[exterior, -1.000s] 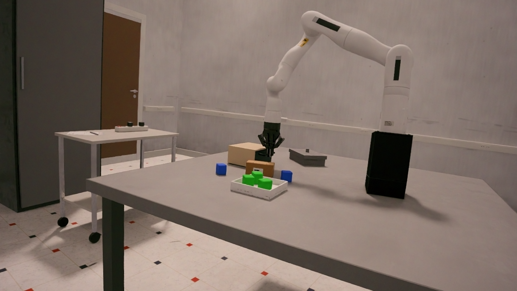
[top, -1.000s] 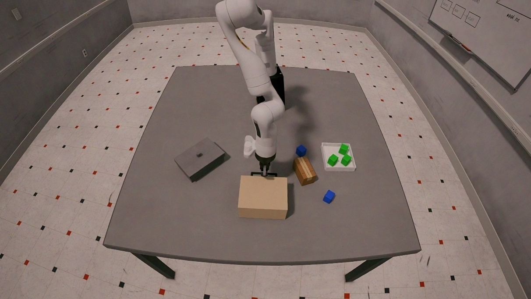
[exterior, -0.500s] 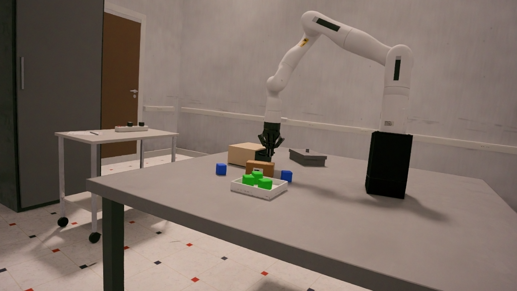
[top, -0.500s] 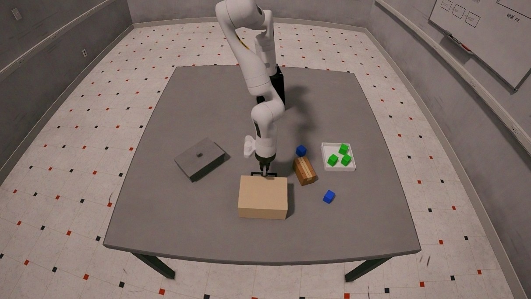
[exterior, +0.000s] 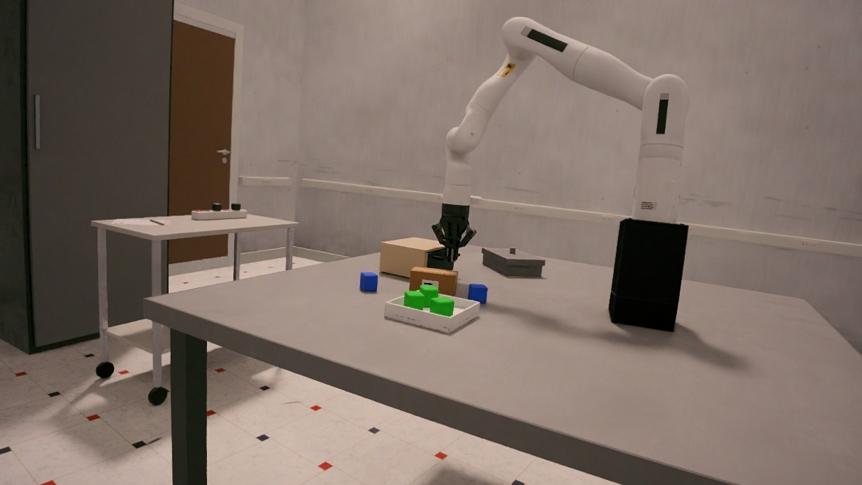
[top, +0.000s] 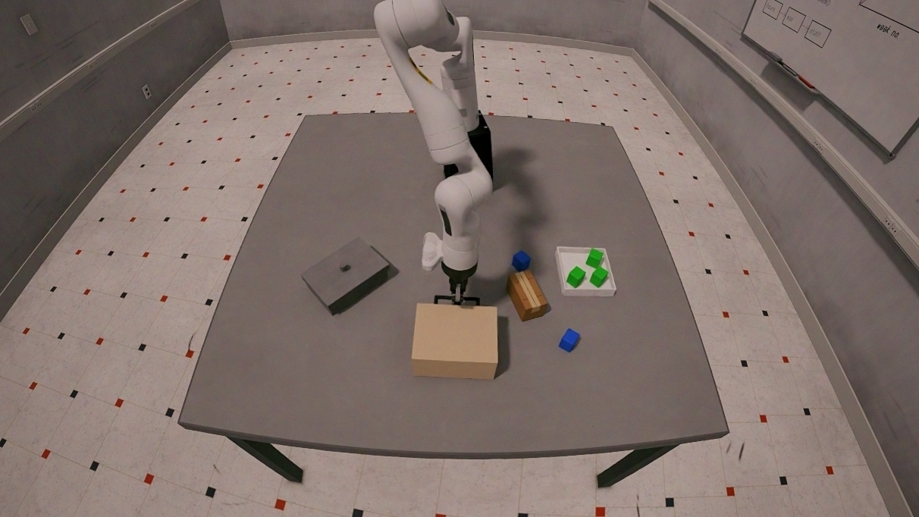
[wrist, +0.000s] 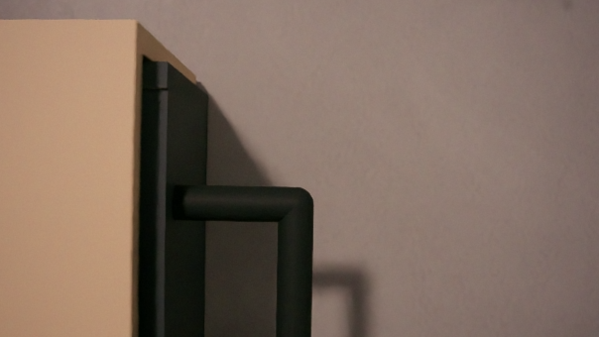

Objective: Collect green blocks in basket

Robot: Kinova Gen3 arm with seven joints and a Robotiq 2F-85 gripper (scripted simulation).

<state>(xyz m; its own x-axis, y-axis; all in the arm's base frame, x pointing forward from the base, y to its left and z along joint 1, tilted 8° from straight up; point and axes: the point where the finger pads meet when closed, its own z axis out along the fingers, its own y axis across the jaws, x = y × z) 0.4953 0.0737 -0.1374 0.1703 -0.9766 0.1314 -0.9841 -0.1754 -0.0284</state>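
The light wooden cabinet has its dark drawer slightly out, its front just proud of the opening. My gripper points down, shut on the drawer's handle; the fingers are outside the wrist view. The white basket holds three green blocks, none hanging over its edge. The grey metal box has its lid on. The drawer's inside is hidden.
One blue block is behind the brown cardboard box, which stands between cabinet and basket. Another blue block lies on the table, right of the cabinet in the top view.
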